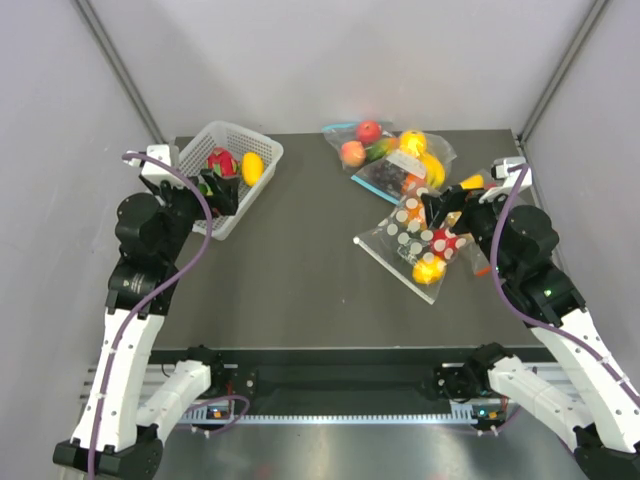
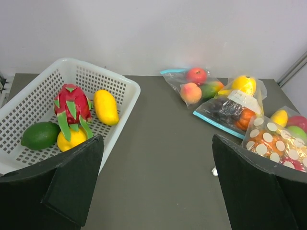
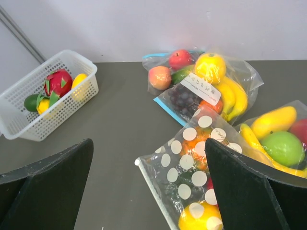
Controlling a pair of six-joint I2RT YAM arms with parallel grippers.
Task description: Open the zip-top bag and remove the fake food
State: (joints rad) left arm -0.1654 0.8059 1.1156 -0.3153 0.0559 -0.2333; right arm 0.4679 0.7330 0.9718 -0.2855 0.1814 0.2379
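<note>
The dotted zip-top bag point(image 1: 413, 243) lies flat and shut on the dark table, right of centre. Through it I see a yellow-orange rounded fruit point(image 1: 428, 268), a small red piece point(image 1: 446, 242) and an orange-brown piece point(image 3: 194, 146). My right gripper point(image 1: 441, 205) is open and empty, hovering over the bag's far end. In the right wrist view the bag point(image 3: 184, 177) lies between its spread fingers point(image 3: 48, 187), not touched. My left gripper point(image 1: 217, 190) is open and empty over the basket's near edge. The bag shows at the right edge of the left wrist view point(image 2: 274, 146).
A white mesh basket point(image 1: 262, 150) at the back left holds a pink dragon fruit point(image 2: 71, 104), a yellow mango point(image 2: 106, 106) and a green fruit point(image 2: 40, 135). Undotted bags of fruit lie behind the dotted one: a blue-zip bag point(image 1: 390, 172) and a bag with bananas and a green apple point(image 3: 283, 143).
</note>
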